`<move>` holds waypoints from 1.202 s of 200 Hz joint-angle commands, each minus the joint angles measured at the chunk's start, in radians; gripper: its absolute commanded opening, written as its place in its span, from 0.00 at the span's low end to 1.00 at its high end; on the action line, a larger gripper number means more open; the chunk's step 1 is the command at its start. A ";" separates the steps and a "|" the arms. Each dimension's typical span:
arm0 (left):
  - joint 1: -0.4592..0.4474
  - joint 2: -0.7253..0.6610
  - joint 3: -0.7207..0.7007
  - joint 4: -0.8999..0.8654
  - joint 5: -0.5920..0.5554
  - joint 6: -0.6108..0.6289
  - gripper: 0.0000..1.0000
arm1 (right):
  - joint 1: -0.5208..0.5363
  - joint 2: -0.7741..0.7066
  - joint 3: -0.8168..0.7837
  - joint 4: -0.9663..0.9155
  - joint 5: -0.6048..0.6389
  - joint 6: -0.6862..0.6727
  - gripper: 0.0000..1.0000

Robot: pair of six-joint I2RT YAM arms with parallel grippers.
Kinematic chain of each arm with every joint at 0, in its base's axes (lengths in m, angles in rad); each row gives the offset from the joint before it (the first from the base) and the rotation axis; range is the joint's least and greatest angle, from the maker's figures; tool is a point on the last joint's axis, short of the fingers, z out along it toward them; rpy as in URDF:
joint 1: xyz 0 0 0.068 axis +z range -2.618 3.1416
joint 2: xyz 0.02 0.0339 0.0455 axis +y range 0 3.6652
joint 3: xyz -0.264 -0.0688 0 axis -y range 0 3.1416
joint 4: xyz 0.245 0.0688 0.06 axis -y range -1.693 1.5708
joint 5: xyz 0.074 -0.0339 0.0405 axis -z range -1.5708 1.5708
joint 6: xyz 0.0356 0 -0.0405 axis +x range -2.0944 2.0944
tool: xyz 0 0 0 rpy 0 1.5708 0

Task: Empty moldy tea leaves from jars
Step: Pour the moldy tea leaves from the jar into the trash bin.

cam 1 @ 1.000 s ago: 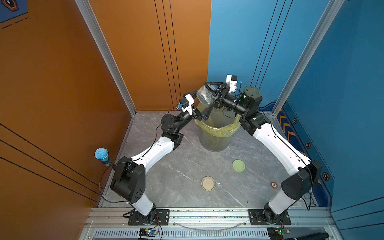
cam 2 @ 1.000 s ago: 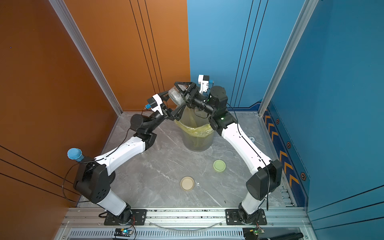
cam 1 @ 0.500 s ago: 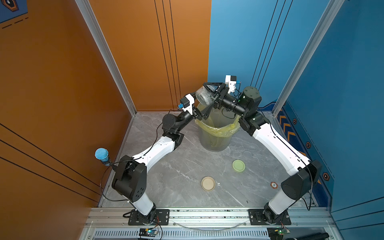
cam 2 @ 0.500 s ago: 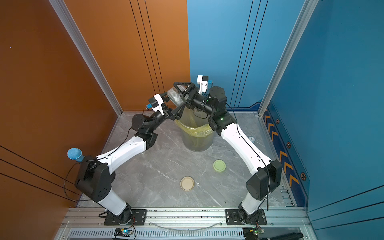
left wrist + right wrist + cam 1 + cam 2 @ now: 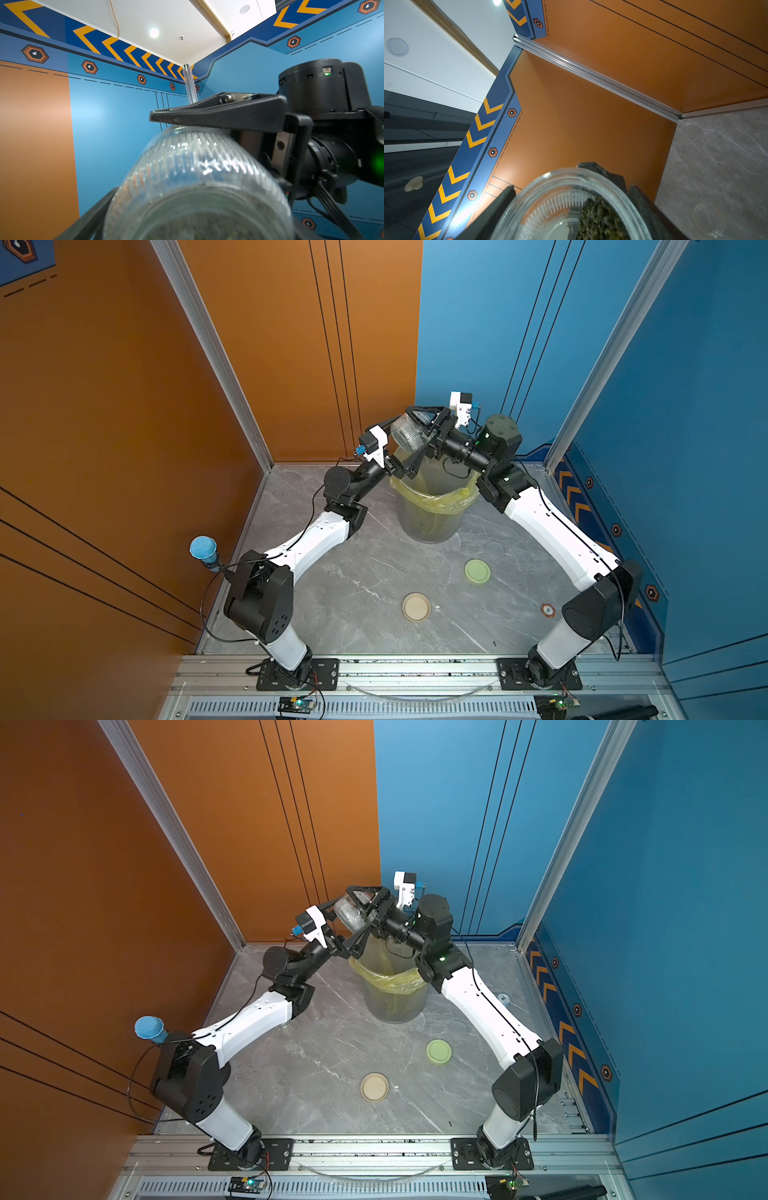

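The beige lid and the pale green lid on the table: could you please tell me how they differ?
Colour: the beige lid is tan, the pale green lid light green. Place: the beige lid lies nearer the front rail, the pale green lid nearer the bin and further to the robot's right. Both are round, lie flat on the grey table, and neither is on the jar held over the bin.

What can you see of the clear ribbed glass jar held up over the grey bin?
The clear ribbed glass jar is a wide cylinder with fine ridges along its wall and a thick smooth rim. It is tipped well off upright, held in the air above the grey bin with the yellow bag. The right gripper clamps its sides between black fingers. A clump of dark greenish tea leaves sits inside. Whether the left gripper touches it is unclear.
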 commanded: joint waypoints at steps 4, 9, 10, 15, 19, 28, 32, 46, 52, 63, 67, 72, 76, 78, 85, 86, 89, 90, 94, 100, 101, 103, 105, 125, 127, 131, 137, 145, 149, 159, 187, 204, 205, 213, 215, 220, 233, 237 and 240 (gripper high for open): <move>-0.001 -0.022 0.025 0.002 0.036 -0.008 0.99 | 0.006 -0.012 -0.006 0.058 -0.015 0.011 0.39; -0.001 -0.022 0.027 -0.001 0.037 -0.009 1.00 | 0.007 -0.012 -0.006 0.057 -0.016 0.012 0.39; -0.001 -0.023 0.028 -0.001 0.037 -0.009 1.00 | 0.007 -0.011 -0.006 0.057 -0.016 0.012 0.39; 0.000 -0.022 0.029 -0.005 0.041 -0.007 0.99 | 0.007 -0.011 -0.006 0.057 -0.016 0.012 0.39; -0.001 -0.024 0.033 -0.008 0.043 -0.007 0.98 | 0.007 -0.012 -0.006 0.057 -0.017 0.012 0.39; -0.001 -0.023 0.039 -0.016 0.047 -0.005 0.94 | 0.008 -0.011 -0.005 0.057 -0.016 0.012 0.39; -0.001 -0.024 0.040 -0.017 0.049 -0.005 0.92 | 0.008 -0.011 -0.006 0.057 -0.017 0.012 0.39; -0.001 -0.021 0.047 -0.018 0.048 -0.005 0.82 | 0.010 -0.012 -0.005 0.057 -0.016 0.011 0.39; -0.001 -0.021 0.048 -0.018 0.048 -0.005 0.81 | 0.010 -0.012 -0.005 0.055 -0.018 0.010 0.39; -0.003 -0.021 0.049 -0.019 0.047 -0.004 0.85 | 0.009 -0.013 -0.006 0.052 -0.017 0.010 0.39; -0.004 -0.022 0.048 -0.020 0.045 -0.005 0.90 | 0.009 -0.012 -0.007 0.052 -0.017 0.010 0.39; -0.004 -0.021 0.048 -0.022 0.042 -0.004 0.97 | 0.008 -0.012 -0.008 0.053 -0.016 0.010 0.39; -0.004 -0.023 0.046 -0.023 0.038 -0.003 0.98 | 0.008 -0.012 -0.009 0.053 -0.016 0.009 0.39; -0.005 -0.024 0.045 -0.023 0.037 -0.001 0.98 | 0.008 -0.012 -0.009 0.051 -0.017 0.009 0.39; -0.006 -0.025 0.042 -0.023 0.030 0.001 0.98 | 0.008 -0.012 -0.009 0.051 -0.017 0.009 0.39; -0.006 -0.025 0.041 -0.023 0.030 0.001 0.98 | 0.008 -0.012 -0.009 0.052 -0.017 0.009 0.39; -0.006 -0.027 0.040 -0.024 0.028 0.004 0.98 | 0.009 -0.014 -0.009 0.051 -0.017 0.010 0.39; -0.005 -0.028 0.040 -0.025 0.026 0.004 0.98 | 0.008 -0.013 -0.009 0.051 -0.016 0.010 0.39; -0.006 -0.030 0.037 -0.025 0.024 0.005 0.98 | 0.008 -0.013 -0.009 0.048 -0.017 0.007 0.39; -0.004 -0.033 0.037 -0.028 0.023 0.011 0.98 | 0.007 -0.013 -0.010 0.048 -0.016 0.008 0.39; -0.005 -0.033 0.037 -0.029 0.023 0.011 0.98 | 0.007 -0.013 -0.010 0.048 -0.017 0.008 0.38; -0.006 -0.035 0.035 -0.031 0.024 0.012 0.98 | 0.007 -0.012 -0.009 0.048 -0.016 0.007 0.39; -0.007 -0.036 0.035 -0.032 0.024 0.014 0.98 | 0.007 -0.012 -0.009 0.046 -0.017 0.007 0.39; -0.007 -0.052 0.033 -0.060 0.036 0.034 0.98 | 0.005 -0.012 -0.010 0.045 -0.017 0.005 0.38; -0.007 -0.053 0.033 -0.062 0.038 0.036 0.98 | 0.005 -0.012 -0.010 0.045 -0.017 0.005 0.38; -0.007 -0.056 0.033 -0.069 0.041 0.039 0.98 | 0.005 -0.013 -0.010 0.044 -0.017 0.005 0.38; -0.007 -0.059 0.032 -0.076 0.044 0.044 0.98 | 0.004 -0.012 -0.012 0.044 -0.016 0.005 0.38; -0.007 -0.067 0.031 -0.087 0.051 0.049 0.98 | 0.004 -0.012 -0.012 0.043 -0.019 0.004 0.38; -0.007 -0.070 0.030 -0.095 0.057 0.054 0.98 | 0.004 -0.011 -0.013 0.043 -0.018 0.002 0.38; -0.007 -0.080 0.030 -0.115 0.065 0.067 0.98 | 0.002 -0.012 -0.013 0.039 -0.019 0.000 0.38; -0.007 -0.094 0.036 -0.171 0.085 0.093 0.99 | 0.002 -0.012 -0.015 0.035 -0.020 -0.005 0.38; -0.007 -0.092 0.036 -0.176 0.093 0.096 0.95 | 0.004 -0.013 -0.016 0.034 -0.019 -0.005 0.38; -0.008 -0.091 0.036 -0.176 0.094 0.096 0.94 | 0.004 -0.012 -0.015 0.034 -0.019 -0.004 0.38; -0.008 -0.093 0.037 -0.176 0.096 0.095 0.92 | 0.004 -0.012 -0.015 0.036 -0.017 -0.002 0.38; -0.009 -0.092 0.037 -0.176 0.096 0.095 0.91 | 0.004 -0.012 -0.017 0.037 -0.017 -0.002 0.38; -0.009 -0.091 0.037 -0.176 0.096 0.095 0.88 | 0.004 -0.012 -0.015 0.038 -0.016 -0.001 0.38; -0.011 -0.089 0.034 -0.176 0.095 0.097 0.88 | 0.004 -0.012 -0.016 0.040 -0.016 0.000 0.38; -0.011 -0.088 0.033 -0.176 0.094 0.099 0.87 | 0.004 -0.012 -0.015 0.041 -0.017 0.002 0.38; -0.012 -0.089 0.034 -0.176 0.093 0.099 0.87 | 0.004 -0.012 -0.015 0.041 -0.017 0.001 0.38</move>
